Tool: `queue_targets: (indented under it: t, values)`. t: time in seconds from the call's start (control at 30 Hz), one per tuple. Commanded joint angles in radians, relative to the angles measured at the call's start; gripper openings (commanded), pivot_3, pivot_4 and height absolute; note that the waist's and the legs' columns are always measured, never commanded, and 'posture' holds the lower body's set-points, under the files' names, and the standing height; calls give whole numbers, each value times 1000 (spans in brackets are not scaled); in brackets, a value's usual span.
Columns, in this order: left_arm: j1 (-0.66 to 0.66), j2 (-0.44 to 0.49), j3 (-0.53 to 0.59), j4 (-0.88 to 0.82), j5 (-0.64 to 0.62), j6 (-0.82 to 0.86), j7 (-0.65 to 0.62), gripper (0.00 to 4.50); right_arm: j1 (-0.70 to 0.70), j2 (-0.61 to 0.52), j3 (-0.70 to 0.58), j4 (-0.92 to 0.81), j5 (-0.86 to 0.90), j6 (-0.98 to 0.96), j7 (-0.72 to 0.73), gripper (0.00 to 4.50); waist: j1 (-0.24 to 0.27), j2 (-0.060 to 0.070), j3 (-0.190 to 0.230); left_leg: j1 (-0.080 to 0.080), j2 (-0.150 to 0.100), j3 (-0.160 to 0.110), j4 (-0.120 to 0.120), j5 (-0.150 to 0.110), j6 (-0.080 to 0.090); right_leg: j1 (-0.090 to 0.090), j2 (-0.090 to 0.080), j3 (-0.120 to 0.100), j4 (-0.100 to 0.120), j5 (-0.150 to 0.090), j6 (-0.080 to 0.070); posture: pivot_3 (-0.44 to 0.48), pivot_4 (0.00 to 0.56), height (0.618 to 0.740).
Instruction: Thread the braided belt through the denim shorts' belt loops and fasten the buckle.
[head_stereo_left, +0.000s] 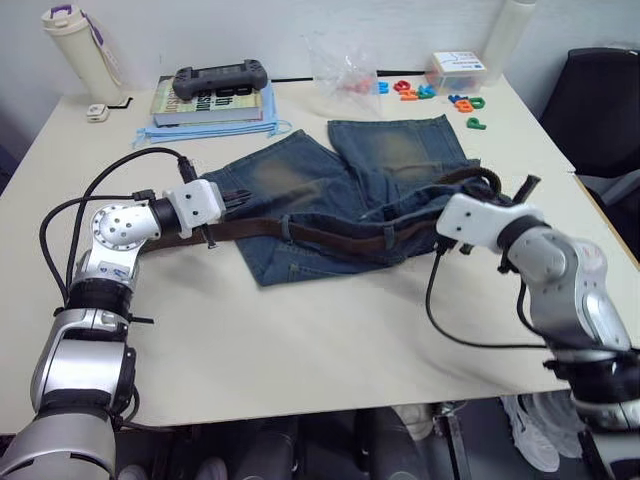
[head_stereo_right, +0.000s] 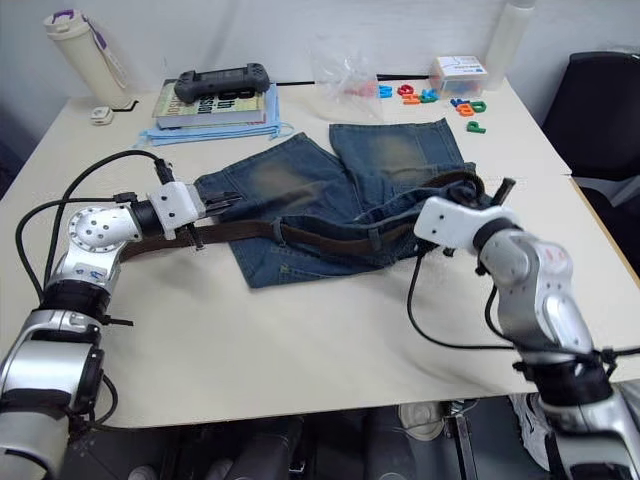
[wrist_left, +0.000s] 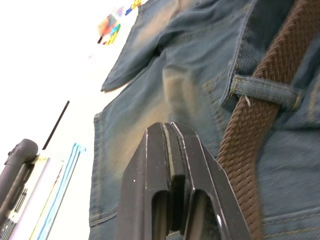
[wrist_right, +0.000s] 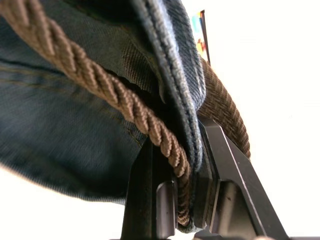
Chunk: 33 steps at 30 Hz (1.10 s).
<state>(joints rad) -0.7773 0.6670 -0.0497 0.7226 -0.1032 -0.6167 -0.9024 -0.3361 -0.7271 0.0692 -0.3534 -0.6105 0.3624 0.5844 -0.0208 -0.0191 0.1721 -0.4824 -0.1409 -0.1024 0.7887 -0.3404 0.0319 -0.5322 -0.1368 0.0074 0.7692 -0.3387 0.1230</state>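
Observation:
The denim shorts (head_stereo_left: 300, 180) lie flat mid-table, waistband toward me and legs pointing away. The braided belt (head_stereo_left: 330, 238) runs along the waistband under belt loops (head_stereo_left: 285, 228), and one belt loop (wrist_left: 262, 92) crosses the belt (wrist_left: 250, 130) up close. My left gripper (head_stereo_left: 235, 200) hovers over the shorts' left hip beside the belt, shut and holding nothing, fingers (wrist_left: 170, 165) pressed together. At the right end of the waist my right gripper (wrist_right: 182, 165) is shut on the belt together with the raised waistband edge (head_stereo_left: 465, 180). The buckle is hidden.
At the back of the table are a stack of books (head_stereo_left: 210, 105) with a black controller on top, a blue face mask (head_stereo_left: 160, 133), a bottle (head_stereo_left: 75, 45), a plastic bag (head_stereo_left: 345, 70), coloured letters (head_stereo_left: 440, 95) and a small box (head_stereo_left: 458, 68). A black chair (head_stereo_left: 600, 100) stands beyond the right edge.

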Motion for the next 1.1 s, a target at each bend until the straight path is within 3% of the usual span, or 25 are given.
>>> queue_targets:
  t: [0.03,0.17,0.27,0.4,0.53,0.67,0.73,0.87,0.93,1.1]
  values:
    - [156,27,15,-257,-151,141,-132,0,96,-20,-21,-137,-15,34,52,27,-8,0,0,1,0,0,-1,0,0,1,0,0,0,0,0,0,150,659]
    - [314,49,28,-429,-178,249,-161,0,190,-75,-28,-180,-24,19,102,27,-8,0,0,3,0,1,0,0,0,2,0,2,1,0,0,0,150,659]
    - [333,30,52,-493,-216,355,-138,0,223,-84,-20,-184,-26,17,105,27,1,-1,-1,4,0,0,0,1,-1,4,0,0,1,1,-1,0,150,659]
    - [227,2,89,-539,-360,676,-110,0,196,-49,2,-177,-27,34,94,27,19,-2,-1,4,0,-1,2,1,-1,5,0,0,1,2,-1,0,150,659]
    - [58,0,91,-367,-418,888,-179,0,169,-31,18,-157,-34,36,91,27,19,-2,-1,5,0,-1,2,1,-1,6,0,-1,0,2,-1,0,150,659]
    - [-43,-3,45,-190,-369,930,-279,1507,153,-15,31,-151,-40,44,90,0,18,-2,-1,6,0,-1,2,1,-1,8,1,-1,-1,2,-1,0,150,659]
    - [-88,-16,34,-128,-367,962,-315,2021,152,-10,32,-153,-46,49,89,0,16,-2,-1,8,0,-1,2,1,-1,9,1,-1,-1,2,-1,0,150,659]
    - [-205,-66,11,47,-330,1010,-385,3640,154,-1,30,-164,-58,65,94,0,21,-4,-1,6,1,-2,3,1,-1,9,1,-2,-1,2,-1,0,150,659]
    - [-255,-103,-3,150,-278,951,-383,4448,157,2,31,-172,-62,73,96,0,21,-4,-2,6,0,-2,3,1,-1,9,1,-2,-1,2,-1,0,150,659]
    - [-343,-166,-34,335,-157,834,-411,4448,169,9,34,-191,-68,90,102,0,17,-5,-2,6,0,-1,3,1,-1,9,1,-1,-1,2,-1,0,150,659]
